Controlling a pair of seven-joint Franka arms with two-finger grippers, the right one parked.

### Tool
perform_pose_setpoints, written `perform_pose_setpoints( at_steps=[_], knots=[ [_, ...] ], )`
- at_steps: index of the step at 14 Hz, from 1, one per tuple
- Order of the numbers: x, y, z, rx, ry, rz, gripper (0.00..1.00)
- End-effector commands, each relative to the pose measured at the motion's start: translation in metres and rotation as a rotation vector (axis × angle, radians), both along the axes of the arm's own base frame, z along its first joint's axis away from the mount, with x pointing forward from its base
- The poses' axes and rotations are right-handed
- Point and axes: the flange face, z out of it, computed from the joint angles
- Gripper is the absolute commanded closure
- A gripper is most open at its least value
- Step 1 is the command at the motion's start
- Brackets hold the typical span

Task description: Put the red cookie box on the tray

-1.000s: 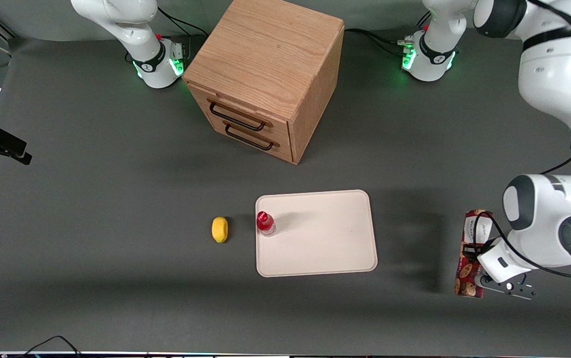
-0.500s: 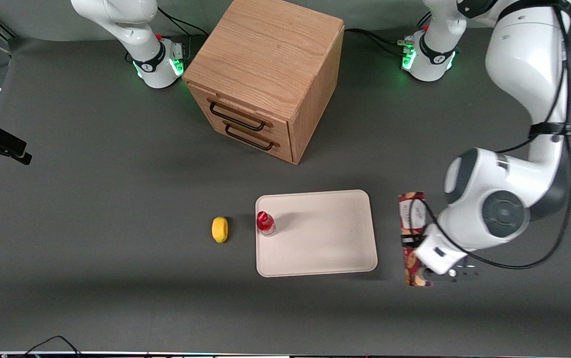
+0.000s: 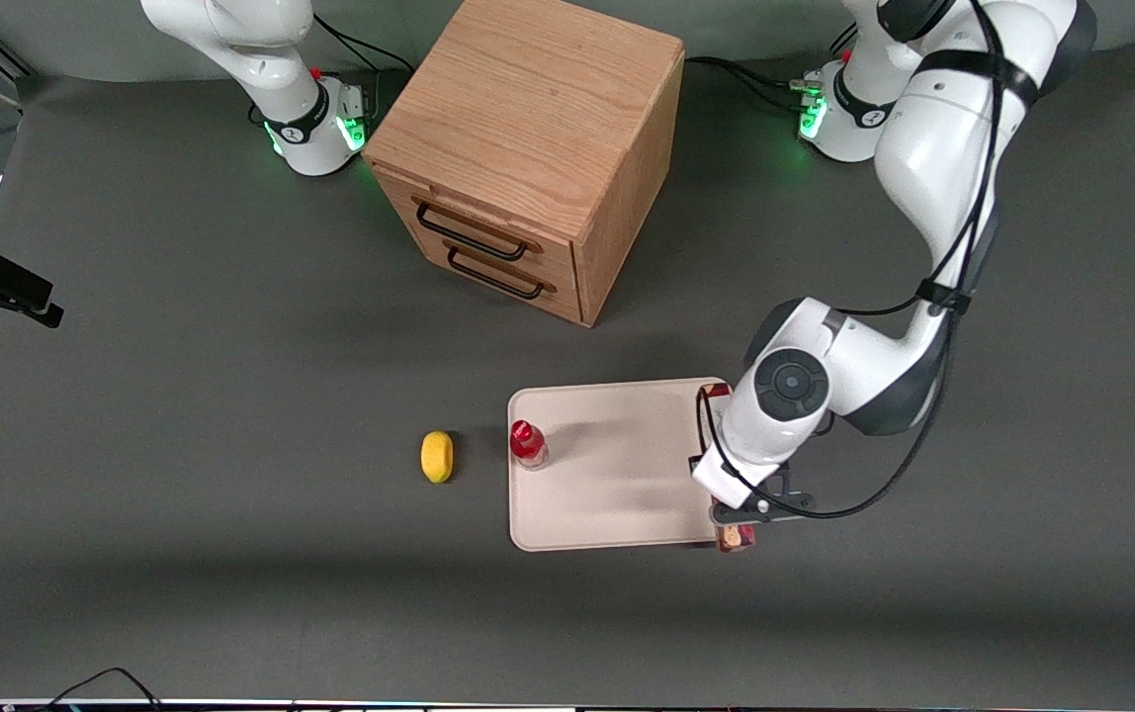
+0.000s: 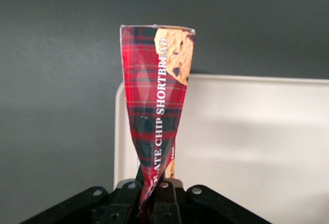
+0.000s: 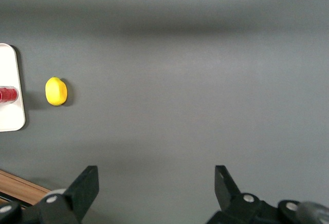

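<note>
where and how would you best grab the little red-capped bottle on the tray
Grip the small bottle around its body just under the red cap, coming straight down from above. It stands upright near the tray edge, with open space around it. The gripper is busy, shut on the red cookie box.

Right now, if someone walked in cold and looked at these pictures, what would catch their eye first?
Probably the red cookie box, gripped around its middle by the gripper and held in the air over the tray edge nearest the working arm. Next, the big wooden drawer cabinet, farther from the front camera than the tray. Then the small red-capped bottle on the tray, with a yellow lemon beside it on the table.
</note>
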Motion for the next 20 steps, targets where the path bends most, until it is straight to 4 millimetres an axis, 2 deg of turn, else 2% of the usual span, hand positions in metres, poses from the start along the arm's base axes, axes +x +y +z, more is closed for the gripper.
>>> perform_pose_setpoints(
  at_steps=[1,4,5,6,7,8,10,12,14,17,20],
  knots=[
    [-0.018,-0.001,-0.017,0.023,-0.034,0.003,1.00],
    [-0.025,-0.003,-0.032,0.003,-0.032,0.003,1.00],
    [-0.024,-0.001,-0.036,0.001,-0.027,0.007,0.95],
    [-0.023,0.001,-0.037,0.001,-0.026,0.012,0.31],
    [-0.022,0.004,-0.037,0.004,-0.026,0.005,0.00],
    [-0.020,0.005,-0.031,0.003,-0.034,0.006,0.00],
    [-0.017,0.008,-0.005,0.001,-0.056,0.027,0.00],
    [-0.014,0.010,0.035,-0.042,-0.070,0.069,0.00],
    [-0.012,0.024,0.085,-0.079,-0.050,0.132,0.00],
    [-0.014,0.076,0.161,-0.081,-0.013,0.081,0.00],
    [-0.020,0.173,0.231,-0.057,0.048,0.017,0.00]
  ],
)
